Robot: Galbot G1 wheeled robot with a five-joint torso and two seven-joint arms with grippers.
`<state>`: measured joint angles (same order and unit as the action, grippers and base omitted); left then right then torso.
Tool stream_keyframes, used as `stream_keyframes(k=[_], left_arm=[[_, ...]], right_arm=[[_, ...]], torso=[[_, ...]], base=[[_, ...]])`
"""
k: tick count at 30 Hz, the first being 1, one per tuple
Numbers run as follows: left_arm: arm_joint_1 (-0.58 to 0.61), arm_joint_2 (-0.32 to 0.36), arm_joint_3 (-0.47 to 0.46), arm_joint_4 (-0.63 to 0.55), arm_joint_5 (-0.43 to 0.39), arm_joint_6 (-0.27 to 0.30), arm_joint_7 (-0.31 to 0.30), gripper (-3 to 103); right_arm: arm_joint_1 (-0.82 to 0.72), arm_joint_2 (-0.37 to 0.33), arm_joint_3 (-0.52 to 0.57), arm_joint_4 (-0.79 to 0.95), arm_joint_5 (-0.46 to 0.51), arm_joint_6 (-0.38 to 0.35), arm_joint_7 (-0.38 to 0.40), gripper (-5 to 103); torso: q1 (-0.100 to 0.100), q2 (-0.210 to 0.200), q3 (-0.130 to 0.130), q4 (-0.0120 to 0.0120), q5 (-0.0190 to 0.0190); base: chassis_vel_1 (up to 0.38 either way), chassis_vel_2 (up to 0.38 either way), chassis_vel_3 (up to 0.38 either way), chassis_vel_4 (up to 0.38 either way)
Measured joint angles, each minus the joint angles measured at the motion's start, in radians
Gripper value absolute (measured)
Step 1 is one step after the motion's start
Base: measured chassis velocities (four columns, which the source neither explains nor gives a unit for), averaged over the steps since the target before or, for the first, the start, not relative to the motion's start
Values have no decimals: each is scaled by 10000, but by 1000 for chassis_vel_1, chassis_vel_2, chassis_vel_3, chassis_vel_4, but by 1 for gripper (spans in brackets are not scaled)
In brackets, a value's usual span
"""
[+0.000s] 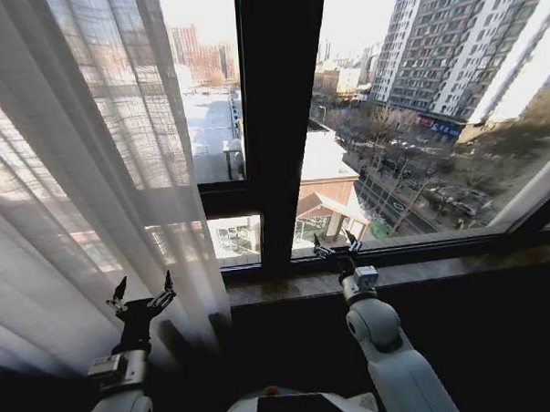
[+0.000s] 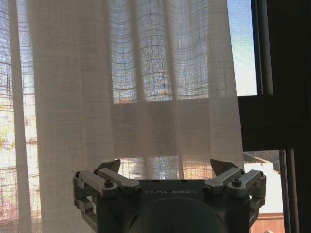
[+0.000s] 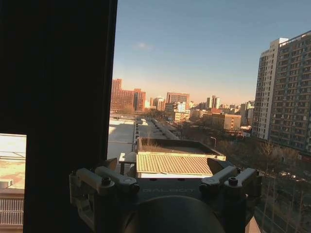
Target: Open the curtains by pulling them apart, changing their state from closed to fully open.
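A sheer white pleated curtain (image 1: pixel 91 177) hangs over the left part of the window, its inner edge ending just left of the black centre post. My left gripper (image 1: pixel 142 298) is open, raised in front of that curtain's lower part, a little short of the fabric. In the left wrist view the curtain (image 2: pixel 136 97) hangs just beyond the open left gripper (image 2: pixel 167 170). My right gripper (image 1: pixel 336 246) is open near the sill, to the right of the post, with bare glass ahead. The right wrist view has the open right gripper (image 3: pixel 167 167) facing the city outside.
A wide black window post (image 1: pixel 276 115) stands in the middle, with a crossbar (image 1: pixel 224 199) to its left. A dark stone sill (image 1: pixel 397 274) runs below the glass. A pale strip (image 1: pixel 530 195) slants at the far right edge of the window.
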<state>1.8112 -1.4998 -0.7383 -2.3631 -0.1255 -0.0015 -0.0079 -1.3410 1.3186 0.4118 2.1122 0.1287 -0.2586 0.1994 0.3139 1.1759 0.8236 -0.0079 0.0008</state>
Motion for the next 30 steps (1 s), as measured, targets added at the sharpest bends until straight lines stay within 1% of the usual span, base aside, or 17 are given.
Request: stream_keyframes(k=[1, 3, 4, 5, 6, 8, 9, 10, 12, 13, 16, 21, 23, 24, 25, 27, 30], left_arm=[[0, 0, 0, 0, 0, 0, 0, 100], [-212, 222, 208, -7, 27, 293, -77, 100], [-268, 274, 251, 1, 33, 350, -124, 100], [-473, 427, 379, 53, 36, 521, -279, 100], [-473, 427, 379, 53, 36, 521, -279, 100], [-1117, 923, 760, 190, -113, 1097, -773, 100], [-1117, 923, 760, 190, -113, 1097, -773, 100], [-1402, 1208, 931, 220, -205, 1355, -941, 100], [-1686, 1518, 1095, 285, -292, 1568, -1054, 100], [-1686, 1518, 1095, 285, -292, 1568, -1054, 100], [-2094, 1926, 1278, 513, -646, 1778, -1288, 100], [-2461, 2240, 1315, 789, -888, 1904, -1436, 100], [-2700, 2542, 1317, 1034, -1086, 1950, -1515, 100], [-2782, 2651, 1317, 1124, -1157, 1960, -1565, 103], [-2851, 2740, 1317, 1199, -1238, 1963, -1633, 100], [-2893, 2794, 1315, 1245, -1319, 1967, -1699, 100], [-2901, 2814, 1290, 1264, -1520, 2038, -1896, 84]], right_arm=[[0, 0, 0, 0, 0, 0, 0, 100], [1, 0, -21, -30, -10, 4, -1, 100], [2, 0, -25, -35, -12, 4, -2, 100], [6, 4, -38, -42, -18, 6, -5, 100], [6, 4, -38, -42, -18, 6, -5, 100], [16, 22, -75, -55, -33, 14, -9, 100], [16, 22, -75, -55, -33, 14, -9, 100], [15, 26, -82, -57, -44, 18, -8, 100], [19, 27, -81, -48, -47, 20, -9, 100], [19, 27, -81, -48, -47, 20, -9, 100], [19, 12, -12, -11, -49, 30, -8, 100], [5, -10, 28, -2, -49, 64, -6, 100], [1, -33, 31, -18, -53, 184, -6, 100], [4, -35, 33, -38, -60, 214, -5, 100], [8, -35, 31, -48, -63, 229, -6, 100], [14, -33, 30, -53, -66, 241, -5, 100], [31, -21, 14, -57, -70, 248, -5, 100]], torso=[[0, 0, 0, 0, 0], [0, 0, 0, 4, -2], [0, 1, 0, 4, -3], [0, 0, -1, 4, -11], [0, 0, -1, 4, -11], [1, 1, -1, 1, -11], [1, 1, -1, 1, -11], [2, 0, 0, 0, -10], [1, 0, 0, 2, -4], [1, 0, 0, 2, -4], [0, 0, 0, 2, -4], [0, 1, 0, 3, -8], [1, 1, 0, 3, -8], [2, 0, 0, 3, -8], [1, 0, 0, 2, -6], [1, 1, 0, 2, -6], [0, 1, -1, 3, -6]], base=[[-36, -62, 25, 41], [0, 0, 0, 0], [0, 0, 0, 0], [0, 0, 0, 0], [0, 0, 0, 0], [0, 0, 0, 0], [0, 0, 0, 0], [0, 0, 0, 0], [0, 0, 0, 0], [0, 0, 0, 0], [0, 0, 0, 0], [0, 0, 0, 0], [0, 0, 0, 0], [0, 0, 0, 0], [0, 0, 0, 0], [0, 0, 0, 0], [0, 0, 0, 0]])
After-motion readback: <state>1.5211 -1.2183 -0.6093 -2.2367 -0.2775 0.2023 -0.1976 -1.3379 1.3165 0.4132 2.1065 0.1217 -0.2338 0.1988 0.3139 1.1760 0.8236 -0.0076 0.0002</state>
